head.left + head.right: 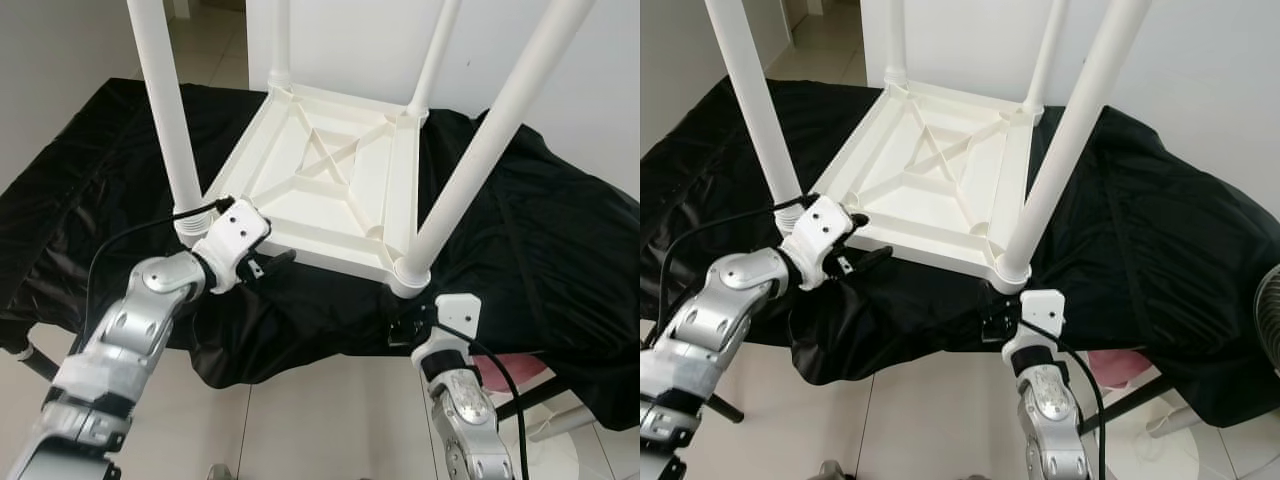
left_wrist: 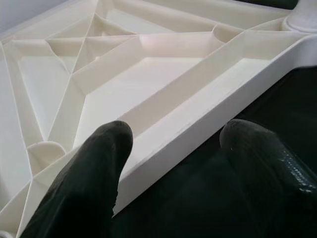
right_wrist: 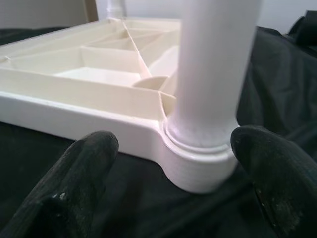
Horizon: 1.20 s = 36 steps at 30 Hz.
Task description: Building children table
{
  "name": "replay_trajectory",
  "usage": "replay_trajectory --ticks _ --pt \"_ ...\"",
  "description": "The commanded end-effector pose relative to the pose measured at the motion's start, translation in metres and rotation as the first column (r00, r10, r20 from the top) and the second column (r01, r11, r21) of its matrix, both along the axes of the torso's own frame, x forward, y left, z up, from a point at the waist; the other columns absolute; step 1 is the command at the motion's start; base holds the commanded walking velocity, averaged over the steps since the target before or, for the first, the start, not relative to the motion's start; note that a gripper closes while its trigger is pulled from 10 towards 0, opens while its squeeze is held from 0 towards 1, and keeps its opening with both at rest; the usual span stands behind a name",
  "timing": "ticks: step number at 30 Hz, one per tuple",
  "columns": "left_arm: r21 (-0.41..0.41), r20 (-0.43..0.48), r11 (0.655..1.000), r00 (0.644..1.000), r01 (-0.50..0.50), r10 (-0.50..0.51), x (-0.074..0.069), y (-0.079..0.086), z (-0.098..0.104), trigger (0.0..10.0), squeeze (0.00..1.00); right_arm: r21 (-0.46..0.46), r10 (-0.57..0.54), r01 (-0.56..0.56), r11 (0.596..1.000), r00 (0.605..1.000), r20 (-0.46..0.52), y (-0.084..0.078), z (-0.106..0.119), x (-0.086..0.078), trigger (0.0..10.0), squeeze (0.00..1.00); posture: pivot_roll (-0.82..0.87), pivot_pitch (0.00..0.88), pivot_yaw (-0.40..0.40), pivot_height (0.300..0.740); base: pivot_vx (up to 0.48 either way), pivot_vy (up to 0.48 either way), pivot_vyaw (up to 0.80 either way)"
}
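The upside-down white plastic children's table (image 1: 330, 180) could be tipped if pushed by the spread left claw (image 1: 268, 265) or spread right claw (image 1: 408, 330).

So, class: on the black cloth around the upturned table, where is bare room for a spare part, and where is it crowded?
Bare black cloth lies right of the table top, out to its right edge, and also left of the near-left leg. The near edge is crowded: the left tool, open, straddles the rim, and the right tool, open, flanks the near-right leg.
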<state>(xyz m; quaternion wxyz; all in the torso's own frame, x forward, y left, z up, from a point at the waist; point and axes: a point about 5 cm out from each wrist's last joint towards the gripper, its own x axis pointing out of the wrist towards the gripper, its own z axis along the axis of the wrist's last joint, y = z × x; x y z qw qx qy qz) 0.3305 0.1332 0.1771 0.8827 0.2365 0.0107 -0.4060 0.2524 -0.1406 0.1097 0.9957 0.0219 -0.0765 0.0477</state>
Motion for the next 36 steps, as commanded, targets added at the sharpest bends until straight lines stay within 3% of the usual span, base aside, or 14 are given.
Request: replay_trajectory --ticks 1,8,14,28,36 --pt "0.019 0.016 1.000 1.000 -0.013 0.013 0.007 -0.003 0.000 10.0 0.00 0.021 0.025 -0.026 0.999 0.999 0.028 0.004 0.006 0.001 10.0 0.00 0.02 0.039 -0.058 0.740 0.000 0.000 0.00" --pt "0.058 0.018 0.998 0.999 0.028 -0.029 0.025 -0.020 -0.003 10.0 0.00 0.042 0.048 -0.051 0.998 0.997 0.058 0.013 0.013 0.003 10.0 0.00 -0.01 0.047 -0.032 0.740 0.000 0.000 0.00" --pt "0.090 -0.014 0.994 0.998 0.066 -0.066 0.038 -0.034 -0.010 10.0 0.00 0.054 0.020 -0.024 0.998 0.997 0.073 0.011 0.016 0.002 10.0 0.00 -0.05 0.060 -0.011 0.740 0.000 0.000 0.00" --pt "0.118 -0.102 0.985 0.988 0.124 -0.113 0.041 -0.034 -0.024 10.0 0.00 0.045 -0.044 0.040 0.998 0.996 0.074 -0.001 0.016 0.001 10.0 0.00 -0.08 0.073 0.018 0.740 0.000 0.000 0.00" --pt "0.185 -0.114 0.981 0.993 0.056 -0.035 0.049 -0.034 -0.030 10.0 0.00 0.045 -0.042 0.038 0.998 0.996 0.081 0.001 0.020 0.003 10.0 0.00 -0.08 0.080 0.011 0.740 0.000 0.000 0.00"
